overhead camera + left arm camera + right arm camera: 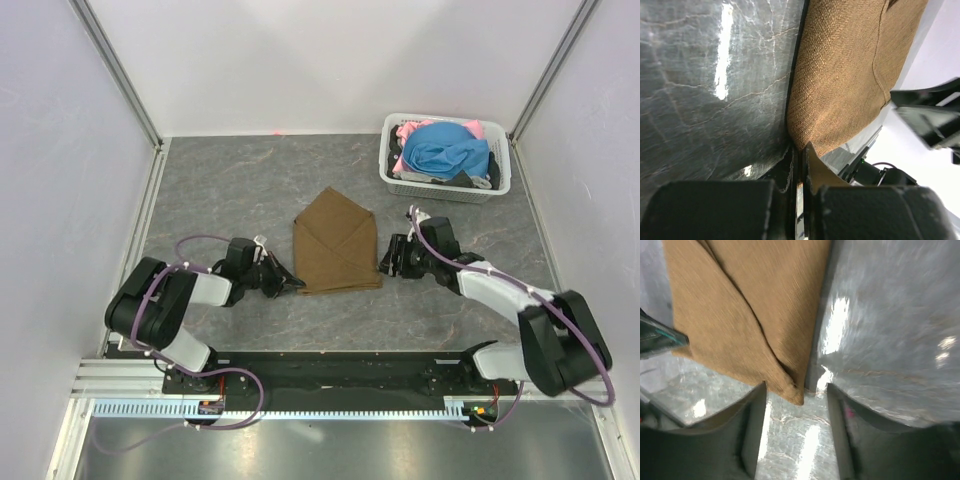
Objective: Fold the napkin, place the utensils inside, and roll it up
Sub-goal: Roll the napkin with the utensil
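Note:
The brown napkin [337, 243] lies folded to a point on the grey table [230, 180], its flaps overlapping. My left gripper [292, 284] sits at its near left corner; in the left wrist view the fingers [801, 150] are pressed together with the corner of the cloth [850, 75] caught at their tips. My right gripper [385, 258] is at the near right corner. It stands open [796, 386], and the napkin's corner [750, 305] lies loose between the fingertips, touching neither. The utensils are out of view.
A white basket [430, 188] with blue and pink clothes stands at the back right, just beyond the right arm. White enclosure walls close the table on the left, back and right.

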